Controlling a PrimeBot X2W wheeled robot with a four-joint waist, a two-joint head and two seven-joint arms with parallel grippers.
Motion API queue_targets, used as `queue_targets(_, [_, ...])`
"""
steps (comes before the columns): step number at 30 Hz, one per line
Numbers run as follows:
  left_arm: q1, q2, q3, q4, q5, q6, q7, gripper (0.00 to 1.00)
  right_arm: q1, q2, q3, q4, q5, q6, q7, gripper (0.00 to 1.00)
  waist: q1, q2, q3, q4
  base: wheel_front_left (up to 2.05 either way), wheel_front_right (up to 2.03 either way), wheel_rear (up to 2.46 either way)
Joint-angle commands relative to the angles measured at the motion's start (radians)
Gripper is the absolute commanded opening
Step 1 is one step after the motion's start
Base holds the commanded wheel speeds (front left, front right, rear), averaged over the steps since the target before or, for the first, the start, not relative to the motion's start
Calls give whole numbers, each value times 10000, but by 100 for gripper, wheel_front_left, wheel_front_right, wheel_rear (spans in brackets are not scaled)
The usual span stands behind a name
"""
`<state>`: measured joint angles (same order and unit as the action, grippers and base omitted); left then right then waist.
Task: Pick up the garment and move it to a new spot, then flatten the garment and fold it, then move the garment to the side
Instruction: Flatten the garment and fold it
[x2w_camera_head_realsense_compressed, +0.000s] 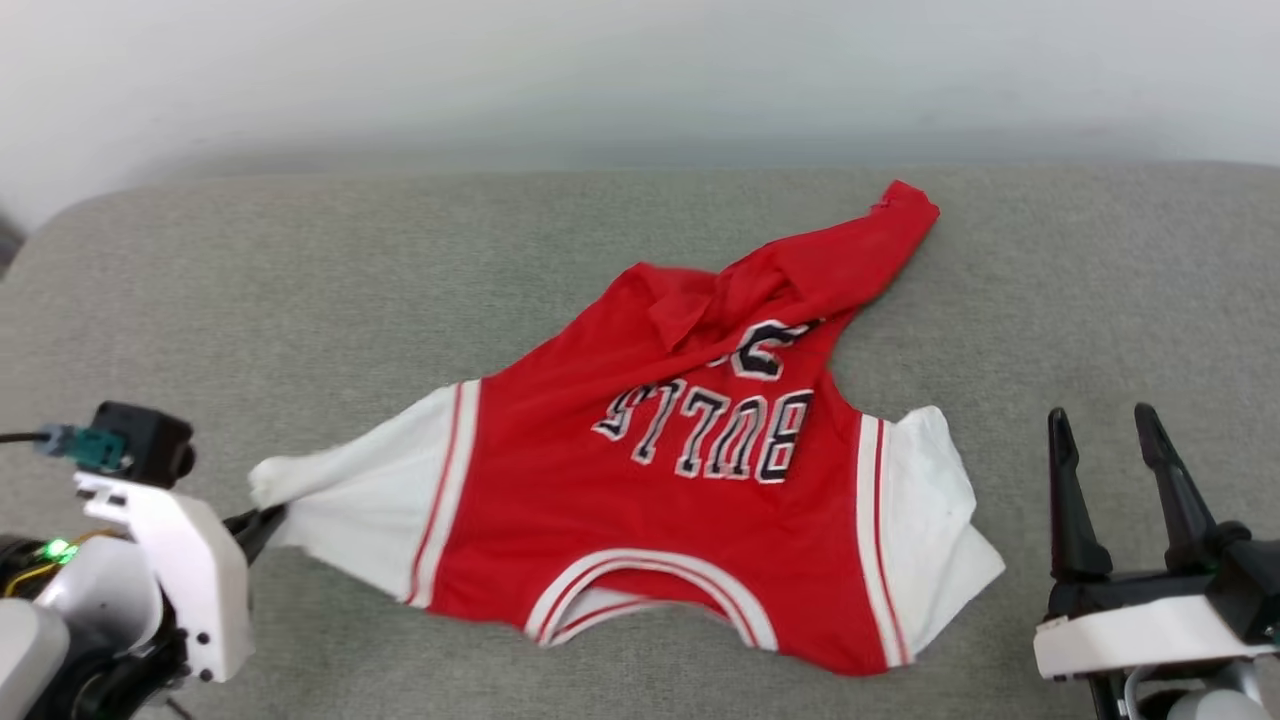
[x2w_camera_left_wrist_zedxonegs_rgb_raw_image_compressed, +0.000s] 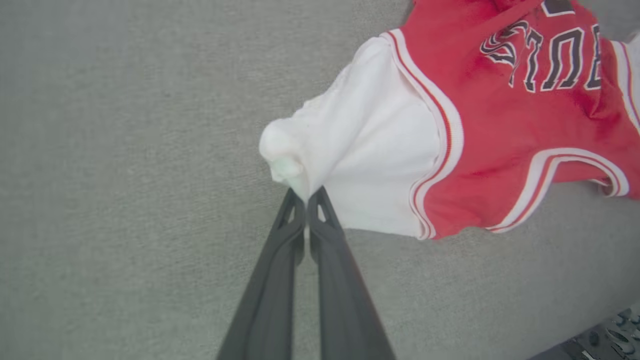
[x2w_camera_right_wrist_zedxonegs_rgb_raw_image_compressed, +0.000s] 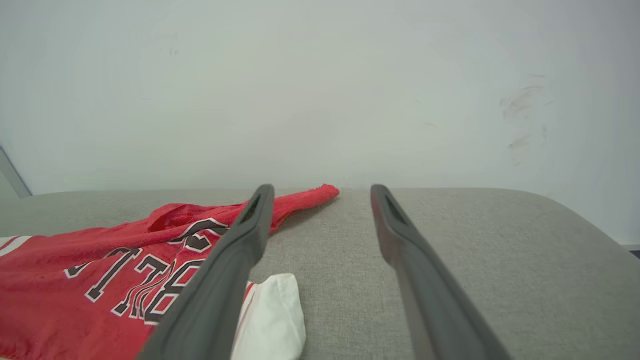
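A red Bulls jersey (x2w_camera_head_realsense_compressed: 680, 520) lies rumpled on the grey bench (x2w_camera_head_realsense_compressed: 300, 300), one white sleeve end pinched by the left tool (x2w_camera_head_realsense_compressed: 262, 522), the right tool (x2w_camera_head_realsense_compressed: 1100, 420) spread wide near the other sleeve.

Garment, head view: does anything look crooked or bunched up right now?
Yes. The garment isn't flat: its far red end is folded over, hiding part of the number, and the white sleeve is bunched where the left gripper pinches it.
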<state>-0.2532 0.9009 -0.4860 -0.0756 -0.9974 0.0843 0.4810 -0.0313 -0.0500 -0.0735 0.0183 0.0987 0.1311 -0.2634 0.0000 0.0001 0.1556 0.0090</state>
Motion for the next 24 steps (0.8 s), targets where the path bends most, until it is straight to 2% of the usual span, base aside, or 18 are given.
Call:
queue_targets(1, [228, 200, 108, 28, 88, 259, -58, 0, 205, -4, -21, 80, -29, -7, -19, 100, 0, -1, -177, 200, 0, 0, 0])
queue_targets(4, [529, 271, 143, 181, 176, 596, -150, 0, 274, -5, -98, 152, -101, -7, -19, 100, 0, -1, -334, 416, 0, 0, 0])
queue_targets(8, [792, -12, -124, 284, 167, 581, -205, 0, 385, -4, -144, 244, -244, -7, -19, 100, 0, -1, -565, 737, 0, 0, 0])
queue_targets(9, [824, -129, -183, 272, 200, 555, -304, 84, 382, -5, -139, 239, -287, -7, -20, 100, 0, -1, -600, 794, 0, 0, 0])
queue_targets(10, [855, -287, -256, 287, 217, 521, -410, 100, 389, -5, -137, 253, -307, -7, -19, 100, 0, -1, -635, 857, 0, 0, 0])
queue_targets(13, [849, -711, -387, 347, 550, 414, -1099, 100, 351, -5, -121, 237, -397, -7, 2, 100, 0, -1, -679, 973, 0, 0, 0])
queue_targets(15, [678, -1041, -303, 517, 1007, 643, -1917, 100, 346, -5, -173, 167, -421, -7, 60, 100, 0, -1, -696, 1036, 0, 0, 0])
queue_targets(19, [539, -1886, -124, 568, 1674, 826, -3796, 100, 384, -5, -150, -91, -417, -7, 278, 100, 0, -1, -801, 1111, 0, 0, 0])
queue_targets(22, [692, -2413, 160, 391, 2030, 807, -5508, 100, 477, -4, -198, -390, -618, -7, 631, 100, 0, -1, -934, 1175, 0, 0, 0])
queue_targets(24, [951, -2497, 272, 335, 2393, 816, -6455, 100, 592, -3, -98, -452, -767, -7, 1237, 100, 0, -1, -983, 1205, 0, 0, 0])
